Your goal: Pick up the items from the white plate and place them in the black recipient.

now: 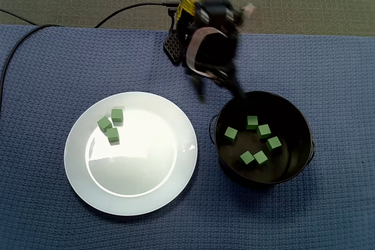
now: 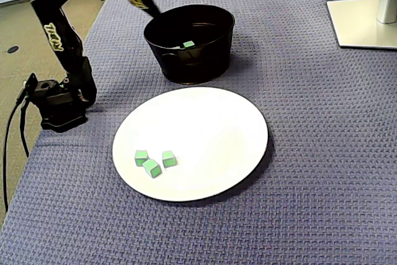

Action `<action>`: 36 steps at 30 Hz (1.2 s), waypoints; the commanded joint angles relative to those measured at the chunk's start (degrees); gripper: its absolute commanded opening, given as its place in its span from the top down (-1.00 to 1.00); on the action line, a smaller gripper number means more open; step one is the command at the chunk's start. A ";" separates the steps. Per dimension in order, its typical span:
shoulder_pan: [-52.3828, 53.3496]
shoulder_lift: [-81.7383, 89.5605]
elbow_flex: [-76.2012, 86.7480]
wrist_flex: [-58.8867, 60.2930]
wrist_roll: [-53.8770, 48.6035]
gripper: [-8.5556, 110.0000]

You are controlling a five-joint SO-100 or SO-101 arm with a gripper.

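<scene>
fingers (image 1: pixel 234 89) spread apart, empty, beside black pot (image 1: pixel 295 126)

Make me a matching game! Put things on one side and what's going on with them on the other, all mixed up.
1. white plate
2. black pot
3. blue cloth
4. fingers

A. has six green cubes inside
B. lies under the plate and pot
C. spread open near the pot's rim
D. has three green cubes on it

Pairs: 1-D, 2-A, 3-B, 4-C
</scene>
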State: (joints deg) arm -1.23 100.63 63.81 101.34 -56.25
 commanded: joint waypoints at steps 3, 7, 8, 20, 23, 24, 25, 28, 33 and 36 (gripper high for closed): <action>26.72 2.11 1.14 5.80 -36.65 0.20; 39.29 -2.55 7.29 3.69 -54.05 0.21; 41.40 -3.78 8.61 2.20 -56.87 0.20; 51.15 -20.92 16.17 -21.01 -64.34 0.12; 51.24 -25.22 14.15 -22.50 -63.19 0.11; 51.06 -26.10 13.89 -22.24 -63.11 0.11; 50.80 -26.89 13.71 -22.24 -62.58 0.11; 50.10 -28.65 14.50 -23.73 -61.79 0.11; 48.43 -30.50 15.47 -26.63 -59.59 0.07; 47.72 -30.76 16.00 -27.51 -58.89 0.07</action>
State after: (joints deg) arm 47.72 69.43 79.98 75.06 -116.63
